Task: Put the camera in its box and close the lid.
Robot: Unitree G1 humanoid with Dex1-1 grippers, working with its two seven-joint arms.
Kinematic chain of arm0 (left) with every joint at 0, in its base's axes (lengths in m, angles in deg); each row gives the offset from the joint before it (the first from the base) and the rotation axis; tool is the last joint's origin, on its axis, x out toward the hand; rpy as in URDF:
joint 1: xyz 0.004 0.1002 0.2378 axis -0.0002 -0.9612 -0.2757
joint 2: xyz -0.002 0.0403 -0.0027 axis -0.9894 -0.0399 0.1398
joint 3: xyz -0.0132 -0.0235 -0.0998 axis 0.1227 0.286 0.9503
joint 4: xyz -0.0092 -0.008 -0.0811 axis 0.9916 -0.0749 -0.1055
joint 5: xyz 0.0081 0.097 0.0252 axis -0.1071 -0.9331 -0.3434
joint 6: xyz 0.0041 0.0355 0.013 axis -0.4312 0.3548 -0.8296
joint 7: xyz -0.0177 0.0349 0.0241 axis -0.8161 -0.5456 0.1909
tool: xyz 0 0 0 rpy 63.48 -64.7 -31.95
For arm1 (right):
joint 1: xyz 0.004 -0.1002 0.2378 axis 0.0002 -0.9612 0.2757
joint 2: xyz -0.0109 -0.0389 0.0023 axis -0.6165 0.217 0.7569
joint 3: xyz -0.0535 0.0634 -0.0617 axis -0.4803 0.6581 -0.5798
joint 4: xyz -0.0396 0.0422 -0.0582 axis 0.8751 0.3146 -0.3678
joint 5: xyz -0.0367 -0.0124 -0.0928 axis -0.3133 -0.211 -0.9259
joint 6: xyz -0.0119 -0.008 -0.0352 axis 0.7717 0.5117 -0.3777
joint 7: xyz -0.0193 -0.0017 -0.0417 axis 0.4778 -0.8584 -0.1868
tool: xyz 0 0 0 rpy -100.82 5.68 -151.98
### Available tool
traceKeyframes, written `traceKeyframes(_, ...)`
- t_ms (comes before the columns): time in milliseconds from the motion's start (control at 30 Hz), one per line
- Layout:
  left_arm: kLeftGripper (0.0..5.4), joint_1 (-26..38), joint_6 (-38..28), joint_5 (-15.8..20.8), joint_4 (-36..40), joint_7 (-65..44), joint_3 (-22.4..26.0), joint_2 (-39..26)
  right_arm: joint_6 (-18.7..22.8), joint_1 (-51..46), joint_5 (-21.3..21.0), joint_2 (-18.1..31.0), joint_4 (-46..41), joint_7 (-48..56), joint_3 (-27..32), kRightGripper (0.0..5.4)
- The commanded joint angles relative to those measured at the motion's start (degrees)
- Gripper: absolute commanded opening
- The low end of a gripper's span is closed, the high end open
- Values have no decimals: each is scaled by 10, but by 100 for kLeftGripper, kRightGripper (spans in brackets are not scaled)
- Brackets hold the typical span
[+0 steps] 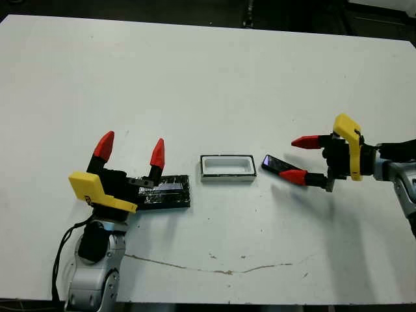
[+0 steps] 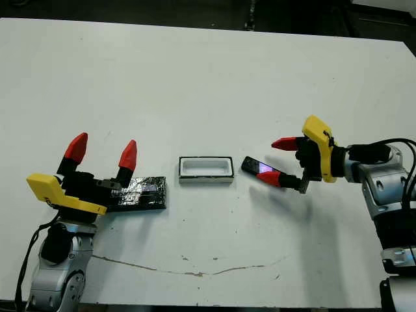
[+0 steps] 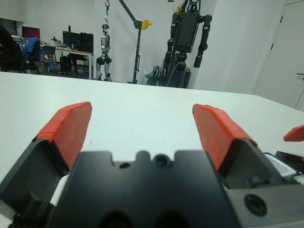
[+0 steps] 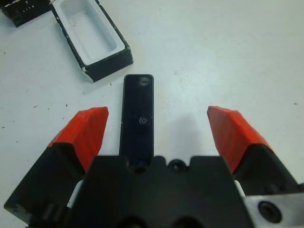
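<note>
The box (image 1: 226, 168) sits open at mid-table, white inside with a dark rim. Just right of it the camera (image 1: 273, 162), a small black slab, lies flat on the table. My right gripper (image 1: 299, 158) is open around the camera's right end. In the right wrist view the camera (image 4: 138, 114) lies between the fingers, nearer one red finger (image 4: 88, 128), with the box (image 4: 90, 35) beyond it. The glossy black lid (image 1: 170, 192) lies left of the box. My left gripper (image 1: 130, 149) stands open over the lid's left end, holding nothing.
A thin brown crack line (image 1: 214, 266) runs across the table near its front edge. The table's far edge (image 1: 195, 25) meets a dark floor. Beyond the table, the left wrist view shows a lab with a parked humanoid robot (image 3: 187, 38) and desks.
</note>
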Motion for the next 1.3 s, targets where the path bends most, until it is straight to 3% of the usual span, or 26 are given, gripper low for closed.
traceKeyframes(33, 540, -5, -2, -5, -4, 0, 0, -3, 4, -6, -13, -1, 2, -1, -6, 538)
traceKeyframes(200, 540, -6, 1, -3, -3, -1, 0, -3, 12, -14, -18, -3, -8, -3, -11, 539)
traceKeyframes(300, 540, -7, 1, -2, -4, -1, 0, -3, 20, -17, -18, -5, -10, -2, -12, 510)
traceKeyframes(500, 540, -6, -4, -7, -6, 2, 0, -2, 24, -22, -20, -9, -7, -5, -13, 425)
traceKeyframes(800, 540, -8, 0, -3, -3, 2, 2, -1, -5, -35, -37, -8, -15, -18, -15, 288)
traceKeyframes(1067, 540, -11, -3, -7, -1, 5, 3, 1, 8, -36, -39, -8, -19, -11, -19, 173)
traceKeyframes(1300, 540, -12, -4, -7, -2, 5, 3, 1, -3, -25, -40, -6, -15, -8, -15, 165)
